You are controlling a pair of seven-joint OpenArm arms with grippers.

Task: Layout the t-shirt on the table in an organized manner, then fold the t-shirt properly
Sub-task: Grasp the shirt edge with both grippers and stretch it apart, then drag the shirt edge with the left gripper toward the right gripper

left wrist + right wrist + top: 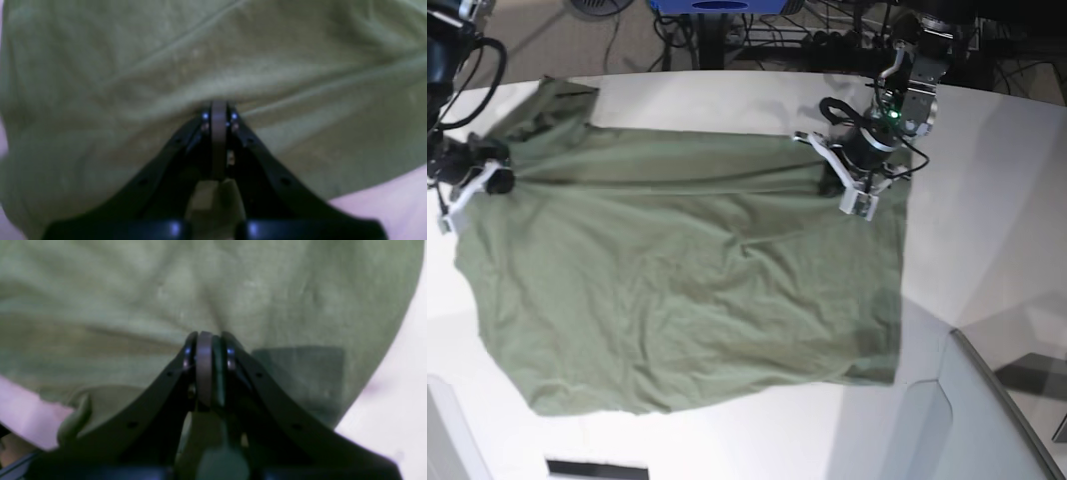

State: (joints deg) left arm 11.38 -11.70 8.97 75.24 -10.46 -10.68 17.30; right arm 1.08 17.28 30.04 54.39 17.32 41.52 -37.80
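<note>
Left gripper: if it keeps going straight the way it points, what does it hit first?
The t-shirt. The left gripper is shut with its tips already in the cloth, which fills the view ahead. The table probably lies right under it; depth is unclear.

You are looking at the t-shirt (687,280) lying spread across the middle of the table (987,220), with bare tabletop showing on every side of it. The left gripper (859,185) is sitting on the shirt's far corner at the base view's right. The right gripper (475,182) is sitting on the opposite far corner at that view's left. A grey panel (987,410) is standing at the near right, beside the shirt's near corner.
</note>
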